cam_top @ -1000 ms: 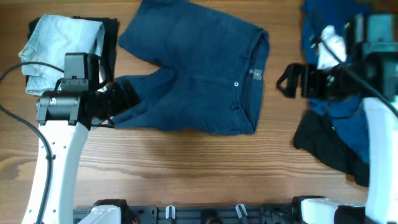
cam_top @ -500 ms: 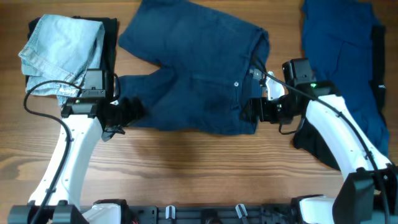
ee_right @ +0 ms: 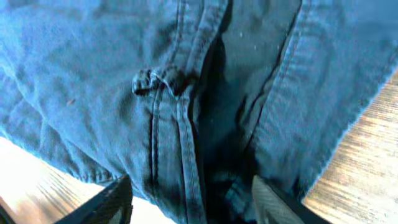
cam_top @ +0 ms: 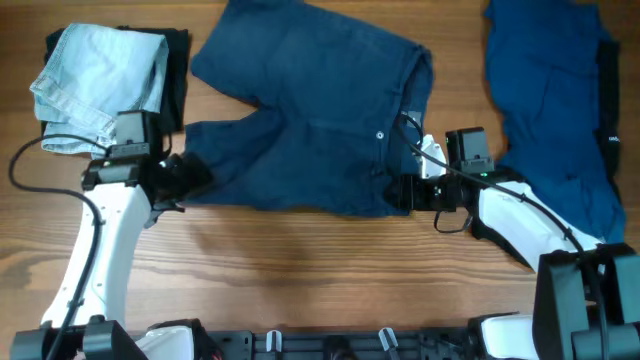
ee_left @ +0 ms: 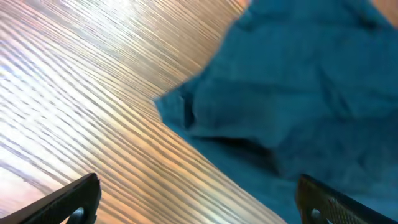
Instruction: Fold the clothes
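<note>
Navy trousers (cam_top: 310,140) await grasping: left gripper (cam_top: 196,178) gapes empty at the hem (ee_left: 171,107), right gripper (cam_top: 402,192) straddles the waistband (ee_right: 186,143) half-closed; next both must pinch and fold.

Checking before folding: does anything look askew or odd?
The navy trousers lie crooked and wrinkled in the middle, waistband toward the right. The pale denim piece sits rumpled on a black piece at the far left. Nothing looks damaged.
</note>
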Controlling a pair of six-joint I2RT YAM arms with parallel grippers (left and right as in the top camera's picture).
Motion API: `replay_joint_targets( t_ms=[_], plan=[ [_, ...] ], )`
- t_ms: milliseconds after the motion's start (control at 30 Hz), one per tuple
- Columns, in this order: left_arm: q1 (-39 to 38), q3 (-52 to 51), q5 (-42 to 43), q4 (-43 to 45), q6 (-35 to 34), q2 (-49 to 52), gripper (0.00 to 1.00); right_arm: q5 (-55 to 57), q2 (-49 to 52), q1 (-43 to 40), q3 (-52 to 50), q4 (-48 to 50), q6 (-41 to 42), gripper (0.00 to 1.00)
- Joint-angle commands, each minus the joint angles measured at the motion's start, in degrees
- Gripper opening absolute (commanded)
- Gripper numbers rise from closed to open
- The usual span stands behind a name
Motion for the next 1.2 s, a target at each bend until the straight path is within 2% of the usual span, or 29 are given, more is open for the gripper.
replay_joint_targets(
  t_ms=[0, 133, 233, 300, 700, 867, 1167],
  plan=[
    [1.6, -0.2, -0.2, 0.3, -0.5, 0.5, 1.00, -2.0, 0.8, 1.4, -1.4, 1.9, 0.1, 0.57],
    [1.6, -0.2, 1.2, 0.3, -0.3, 0.6, 1.00, -3.1, 0.8, 3.4, -1.6, 2.1, 0.5, 0.46],
    [1.6, -0.2, 2.2, 0.1, -0.2, 1.4, 1.00, -3.3, 0.8, 3.8, -1.6, 2.1, 2.3, 0.16],
    [1.6, -0.2, 3.7, 0.0, 0.1, 2.4, 1.00, -3.3, 0.8, 3.8, -1.6, 2.6, 3.1, 0.04],
    [1.6, -0.2, 4.7, -4.2, 3.1, 9.4, 1.00, -4.2, 0.6, 2.2, -0.5, 2.9, 6.0, 0.04],
    [1.6, -0.2, 4.6, -4.3, 4.7, 9.4, 1.00, -4.4, 0.3, -1.4, 2.8, -1.4, 6.1, 0.04],
    [1.6, -0.2, 4.9, -4.2, 4.7, 9.4, 1.00, 2.8, 0.4, -6.9, 4.0, -7.8, 10.3, 0.04]
  ],
)
